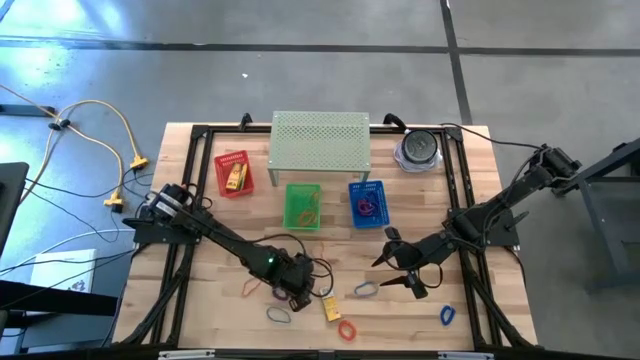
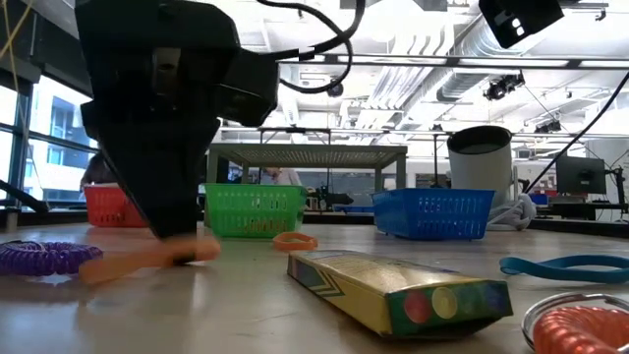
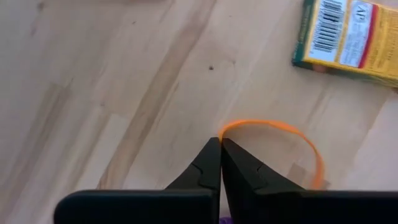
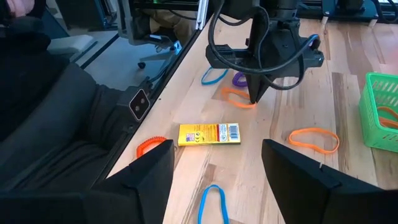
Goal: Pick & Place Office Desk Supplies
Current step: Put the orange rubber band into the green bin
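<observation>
Left gripper (image 3: 220,144) pinches an orange loop (image 3: 292,140) on the tabletop (image 1: 215,290), near the front edge.

Its jaws are clenched on the loop's rim, with the rest of the loop lying flat beside the fingers. The yellow packet (image 4: 209,134) lies just to the right, flat, its long axis running roughly near-to-far in the high view. The right gripper (image 1: 400,268) hovers with jaws spread over bare wood right of centre. Open tabletop lies between the two arms, and the baskets stand farther back.
</observation>
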Controlling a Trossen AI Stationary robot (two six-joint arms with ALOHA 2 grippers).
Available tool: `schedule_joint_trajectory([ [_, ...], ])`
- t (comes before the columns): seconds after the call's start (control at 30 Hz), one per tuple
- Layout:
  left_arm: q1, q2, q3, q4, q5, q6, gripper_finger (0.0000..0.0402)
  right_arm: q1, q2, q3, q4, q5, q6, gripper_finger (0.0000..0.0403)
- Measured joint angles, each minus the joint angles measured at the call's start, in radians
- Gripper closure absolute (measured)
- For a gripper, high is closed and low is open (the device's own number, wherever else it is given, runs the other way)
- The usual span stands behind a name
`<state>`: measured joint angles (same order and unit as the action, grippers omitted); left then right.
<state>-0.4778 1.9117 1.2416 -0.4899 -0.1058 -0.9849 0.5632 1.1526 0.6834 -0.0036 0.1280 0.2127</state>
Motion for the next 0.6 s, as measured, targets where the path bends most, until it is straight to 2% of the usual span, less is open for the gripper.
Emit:
schedule_joint_trajectory([
  [0.4, 0.0, -0.147, 0.011, -0.006, -0.122, 0.095, 0.0401, 0.0, 0.0, 0.0, 0.0, 0.0, 0.02, 0.0172],
  [0.6, 0.059, -0.271, 0.011, -0.083, -0.226, 0.154, 0.0401, 0.0, 0.0, 0.0, 0.001, 0.0, 0.026, 0.0172],
])
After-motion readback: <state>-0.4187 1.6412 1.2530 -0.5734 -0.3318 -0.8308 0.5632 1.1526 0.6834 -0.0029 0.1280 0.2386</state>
